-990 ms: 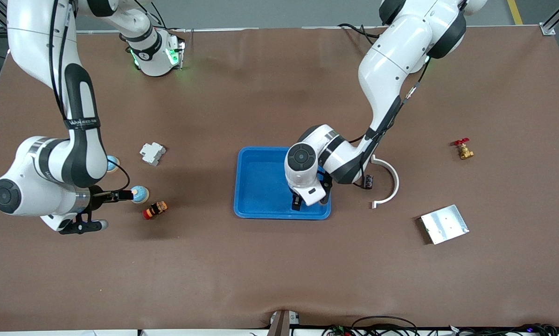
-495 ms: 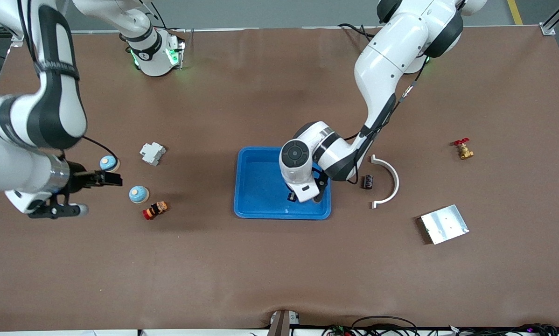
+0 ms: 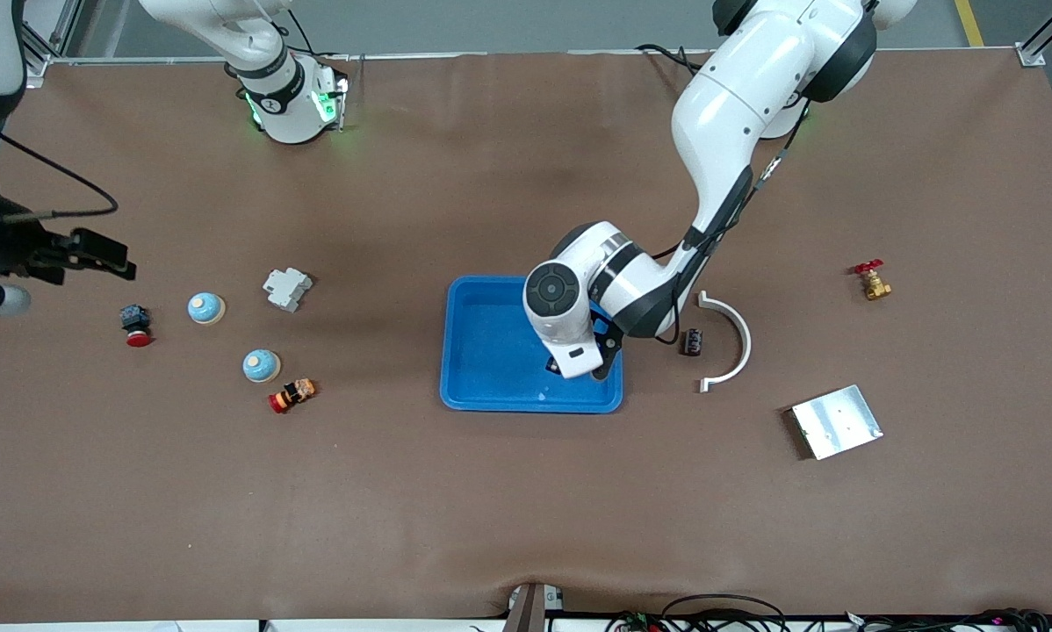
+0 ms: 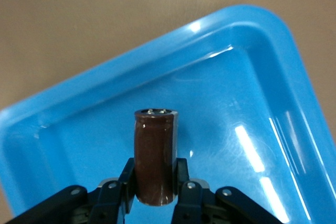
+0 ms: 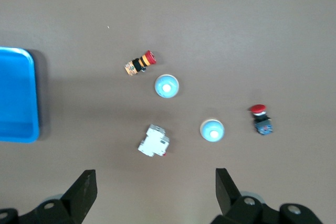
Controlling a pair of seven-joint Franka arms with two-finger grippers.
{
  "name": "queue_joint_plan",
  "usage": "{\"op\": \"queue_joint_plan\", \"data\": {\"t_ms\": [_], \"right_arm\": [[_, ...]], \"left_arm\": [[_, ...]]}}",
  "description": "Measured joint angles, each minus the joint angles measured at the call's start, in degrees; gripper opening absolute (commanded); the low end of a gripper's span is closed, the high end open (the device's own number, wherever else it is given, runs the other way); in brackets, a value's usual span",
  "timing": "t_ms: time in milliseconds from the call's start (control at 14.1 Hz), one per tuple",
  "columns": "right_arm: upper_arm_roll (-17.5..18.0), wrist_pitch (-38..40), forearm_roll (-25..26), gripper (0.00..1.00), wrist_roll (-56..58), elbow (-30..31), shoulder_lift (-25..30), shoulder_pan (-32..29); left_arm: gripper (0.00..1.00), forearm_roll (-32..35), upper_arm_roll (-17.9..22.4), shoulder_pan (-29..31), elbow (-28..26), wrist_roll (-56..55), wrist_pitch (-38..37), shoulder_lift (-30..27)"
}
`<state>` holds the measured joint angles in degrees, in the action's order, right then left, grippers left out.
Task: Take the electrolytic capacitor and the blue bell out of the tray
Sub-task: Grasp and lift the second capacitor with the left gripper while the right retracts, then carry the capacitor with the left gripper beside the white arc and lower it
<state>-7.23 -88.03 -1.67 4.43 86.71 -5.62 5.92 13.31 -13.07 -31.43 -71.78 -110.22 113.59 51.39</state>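
Hovering over blue tray (image 3: 491, 351) in front view, left gripper (image 3: 579, 364) hides its load; two blue bells (image 3: 205, 308) (image 3: 261, 365) sit toward right arm's end of surface.

Left wrist view: jaws clenched on brown capacitor (image 4: 155, 156), upright above tray floor.

Right wrist view: right gripper (image 5: 155, 192), jaws spread wide, nothing held, above bells, red-capped buttons (image 5: 261, 119), white breaker (image 5: 154, 145).

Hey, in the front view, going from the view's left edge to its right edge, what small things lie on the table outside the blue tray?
red push button → bell → second bell → circuit breaker → second push button → capacitor on the table → white curved bracket → metal plate → brass valve
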Motion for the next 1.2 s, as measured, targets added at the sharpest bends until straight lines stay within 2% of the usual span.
{"op": "queue_joint_plan", "data": {"t_ms": [141, 354, 566, 778, 919, 1202], "right_arm": [[2.4, 0.2, 1.5, 1.0, -0.4, 0.0, 1.3, -1.1], [4.0, -2.2, 1.7, 1.0, -0.4, 0.1, 1.3, -1.8], [3.6, -2.4, 1.7, 1.0, -0.6, 0.2, 1.3, -2.0], [1.6, -2.4, 1.7, 1.0, -0.6, 0.1, 1.3, -2.2], [2.0, -2.2, 1.7, 1.0, -0.6, 0.0, 1.3, -2.2], [3.7, -1.6, 1.7, 1.0, -0.9, -0.1, 1.4, -2.2]], "left_arm": [[0.0, 0.0, 0.0, 0.2, 0.2, 6.6, -2.6, -2.4], [0.0, -3.2, 0.1, 1.4, 0.4, 23.2, -7.8, -7.1], [0.0, -6.3, 0.2, 4.5, -1.7, 40.1, -12.0, -12.5], [0.0, -6.6, 0.2, 8.1, -8.3, 53.3, -12.2, -18.9], [0.0, -6.7, 0.2, 10.4, -14.0, 60.4, -10.4, -23.2], [0.0, -6.7, 0.3, 14.8, -31.1, 70.5, 1.2, -32.8]]}}
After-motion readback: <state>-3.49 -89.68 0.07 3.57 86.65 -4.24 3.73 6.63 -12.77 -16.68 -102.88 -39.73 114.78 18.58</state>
